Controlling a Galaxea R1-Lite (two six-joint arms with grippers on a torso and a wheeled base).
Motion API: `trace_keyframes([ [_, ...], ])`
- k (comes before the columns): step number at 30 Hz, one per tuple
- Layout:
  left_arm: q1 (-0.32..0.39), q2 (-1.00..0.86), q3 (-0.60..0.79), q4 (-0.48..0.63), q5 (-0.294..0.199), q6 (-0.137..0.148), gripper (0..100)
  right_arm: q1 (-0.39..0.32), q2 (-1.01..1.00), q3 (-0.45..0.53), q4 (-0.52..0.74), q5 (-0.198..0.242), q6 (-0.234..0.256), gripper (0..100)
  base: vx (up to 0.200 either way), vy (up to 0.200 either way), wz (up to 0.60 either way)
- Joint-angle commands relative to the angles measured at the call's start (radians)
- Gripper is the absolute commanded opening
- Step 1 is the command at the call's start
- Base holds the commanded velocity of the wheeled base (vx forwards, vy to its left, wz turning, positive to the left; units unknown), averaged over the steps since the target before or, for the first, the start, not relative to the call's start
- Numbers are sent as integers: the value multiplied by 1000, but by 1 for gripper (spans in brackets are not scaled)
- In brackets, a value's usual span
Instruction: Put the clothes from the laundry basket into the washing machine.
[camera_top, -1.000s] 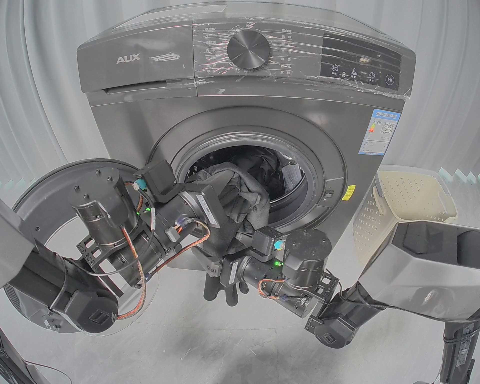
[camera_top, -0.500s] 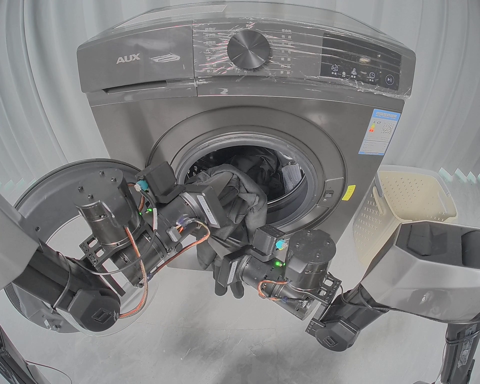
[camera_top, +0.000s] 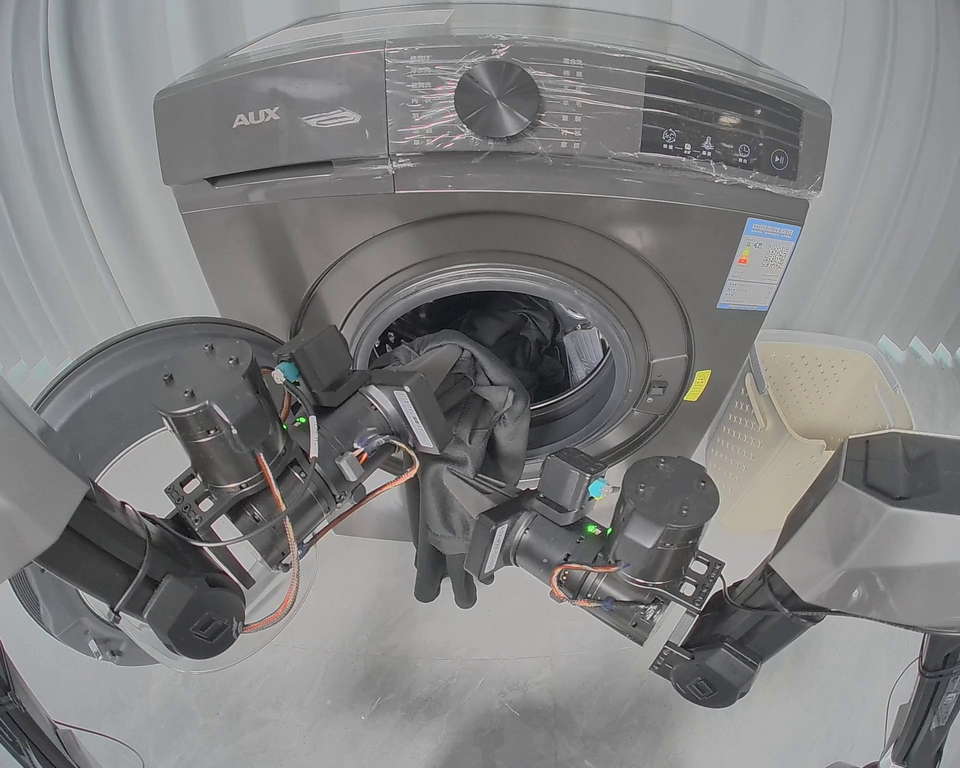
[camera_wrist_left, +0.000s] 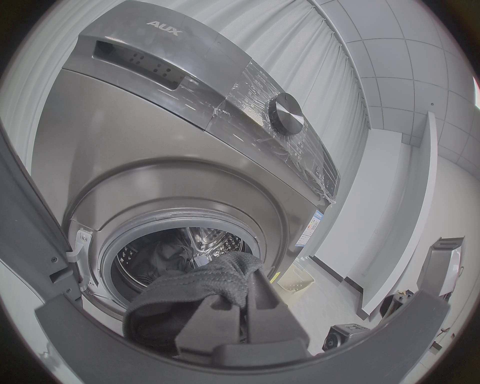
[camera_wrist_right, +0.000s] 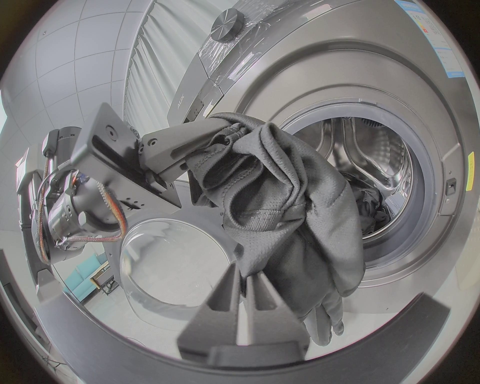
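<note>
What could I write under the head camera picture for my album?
The left gripper and right gripper, jaws shut, hold a dark garment before the open washing machine.

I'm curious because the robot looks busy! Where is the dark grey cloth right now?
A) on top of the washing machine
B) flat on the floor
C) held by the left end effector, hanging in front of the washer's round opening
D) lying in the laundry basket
C: the left end effector is shut on the dark grey cloth, which hangs down in front of the washing machine's round opening.
</note>
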Motion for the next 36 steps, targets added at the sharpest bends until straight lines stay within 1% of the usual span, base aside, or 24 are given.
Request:
trace_keyframes([
  [1,-1,2,-10,0,5,0,0,2,-20,34,-1,0,-2,100,0,0,0],
  [6,-4,-6,-17,0,16,0,0,-1,-11,28,-14,0,-2,100,0,0,0],
  [12,-9,-20,-10,0,16,0,0,-18,20,-46,-15,0,-9,100,0,0,0],
  [18,-11,-18,-8,0,17,-2,0,-18,42,-69,-18,0,-13,100,0,0,0],
  [20,-11,-18,-8,0,16,-2,0,-18,51,-81,-26,-17,-21,100,0,0,0],
  [21,-11,-18,-8,0,16,-2,0,-18,51,-84,-27,-26,-22,0,0,0,0],
  [23,-9,-17,-10,0,17,-2,0,-16,55,-87,-32,-35,-24,0,0,0,0],
  [32,-1,-6,-5,0,17,-2,0,-12,46,-84,-34,-40,-22,0,0,0,0],
  [36,9,0,-2,0,17,0,0,7,8,-43,-37,-41,-24,0,0,0,0],
])
